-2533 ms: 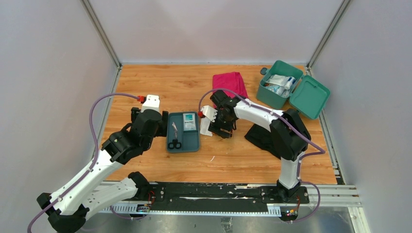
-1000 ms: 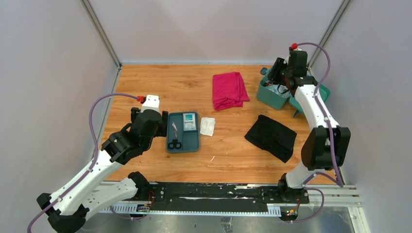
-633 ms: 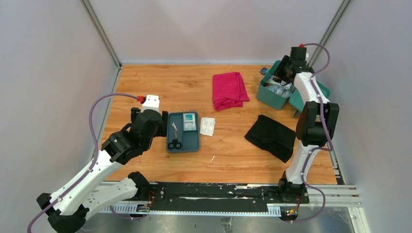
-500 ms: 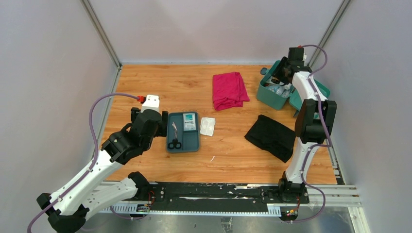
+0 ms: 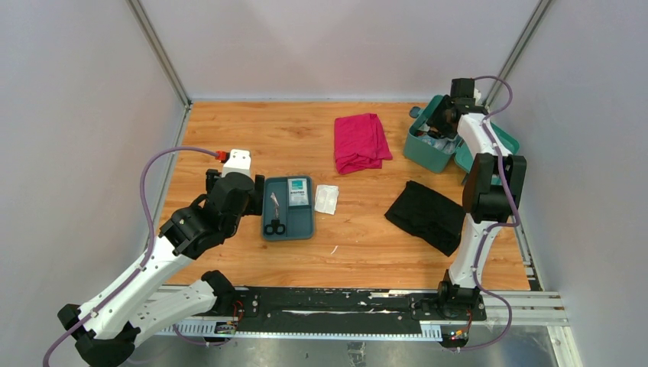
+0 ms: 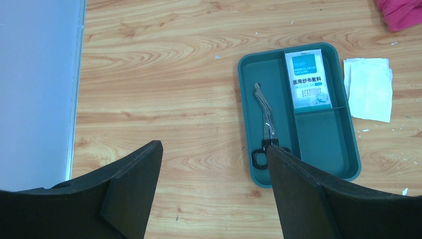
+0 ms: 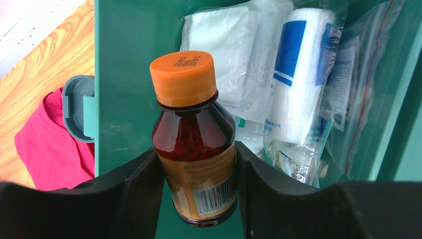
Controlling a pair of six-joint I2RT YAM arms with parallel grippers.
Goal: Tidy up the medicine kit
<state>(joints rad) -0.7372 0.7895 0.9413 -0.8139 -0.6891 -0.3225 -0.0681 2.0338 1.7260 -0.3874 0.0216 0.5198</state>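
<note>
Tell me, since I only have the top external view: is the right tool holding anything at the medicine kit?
Observer: Yes. The right wrist view shows the right tool clamped on the body of a brown bottle with an orange cap, at the open medicine kit.
Operator: What is already inside?
Observer: White gauze pads and a wrapped bandage roll, both in clear packaging.
Operator: And the other arm?
Observer: The left tool is open with nothing between its jaws. It hovers over bare wood just left of the tray, where the scissors lie.
</note>
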